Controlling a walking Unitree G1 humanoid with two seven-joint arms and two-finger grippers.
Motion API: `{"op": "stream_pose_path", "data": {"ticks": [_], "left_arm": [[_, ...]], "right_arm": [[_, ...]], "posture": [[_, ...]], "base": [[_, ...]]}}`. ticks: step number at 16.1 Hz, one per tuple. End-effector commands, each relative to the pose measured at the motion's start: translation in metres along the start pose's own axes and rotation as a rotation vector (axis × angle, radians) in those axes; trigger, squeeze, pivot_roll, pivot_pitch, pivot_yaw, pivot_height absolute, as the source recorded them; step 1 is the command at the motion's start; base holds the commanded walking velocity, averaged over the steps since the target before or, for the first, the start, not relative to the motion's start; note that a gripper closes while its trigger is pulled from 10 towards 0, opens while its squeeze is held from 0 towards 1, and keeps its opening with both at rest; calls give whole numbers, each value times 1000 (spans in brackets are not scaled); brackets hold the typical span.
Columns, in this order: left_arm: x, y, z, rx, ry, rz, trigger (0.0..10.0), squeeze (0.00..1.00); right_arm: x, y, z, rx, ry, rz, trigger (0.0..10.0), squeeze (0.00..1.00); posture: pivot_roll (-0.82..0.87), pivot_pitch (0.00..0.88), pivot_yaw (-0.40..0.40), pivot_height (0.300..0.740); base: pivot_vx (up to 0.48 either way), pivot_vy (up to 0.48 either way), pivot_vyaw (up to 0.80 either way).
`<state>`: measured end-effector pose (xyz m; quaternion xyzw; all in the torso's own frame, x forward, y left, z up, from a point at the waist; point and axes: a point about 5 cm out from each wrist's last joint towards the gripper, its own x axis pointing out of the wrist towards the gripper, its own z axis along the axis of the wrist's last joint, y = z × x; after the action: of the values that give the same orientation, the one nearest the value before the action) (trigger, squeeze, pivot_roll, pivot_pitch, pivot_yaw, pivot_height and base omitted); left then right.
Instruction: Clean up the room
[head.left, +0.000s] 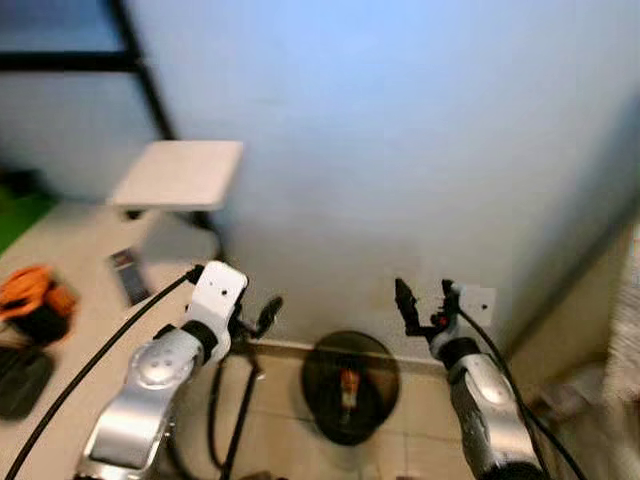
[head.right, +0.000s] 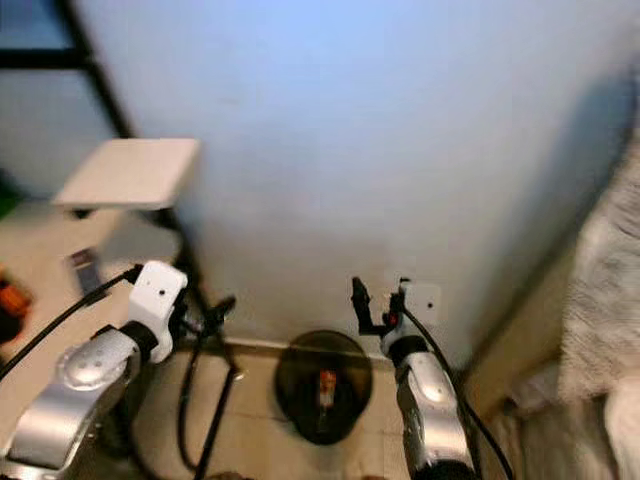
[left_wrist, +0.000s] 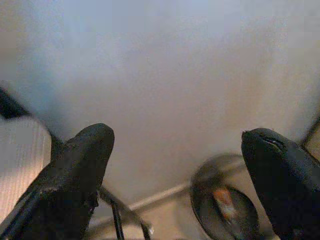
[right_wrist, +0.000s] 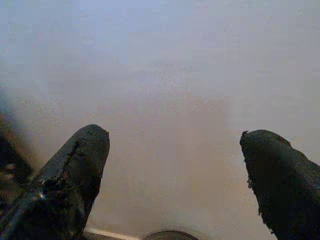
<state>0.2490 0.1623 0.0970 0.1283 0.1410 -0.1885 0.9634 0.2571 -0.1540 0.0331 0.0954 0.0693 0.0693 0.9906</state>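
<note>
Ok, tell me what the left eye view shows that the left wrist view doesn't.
Left eye view alone: an orange object on the table, the open right pincer and the small white square tabletop. Left wrist view alone: a close look between the left pincer fingers, spread open. Both: the pale blue wall and the round dark waste bin on the floor.

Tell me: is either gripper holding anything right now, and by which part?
Nothing is held. The left gripper and the right gripper are both open, fingers spread with only the pale wall between them.
</note>
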Motion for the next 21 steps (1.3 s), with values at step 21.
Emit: {"op": "stream_pose_path", "data": {"ticks": [21], "left_arm": [[-7,15,-10,-48,8,208,10000,0]], "right_arm": [[-13,7,11,-17,109,-94,10000,1000]], "posture": [[-18,0,39,740]], "base": [[0,0,-800]]}}
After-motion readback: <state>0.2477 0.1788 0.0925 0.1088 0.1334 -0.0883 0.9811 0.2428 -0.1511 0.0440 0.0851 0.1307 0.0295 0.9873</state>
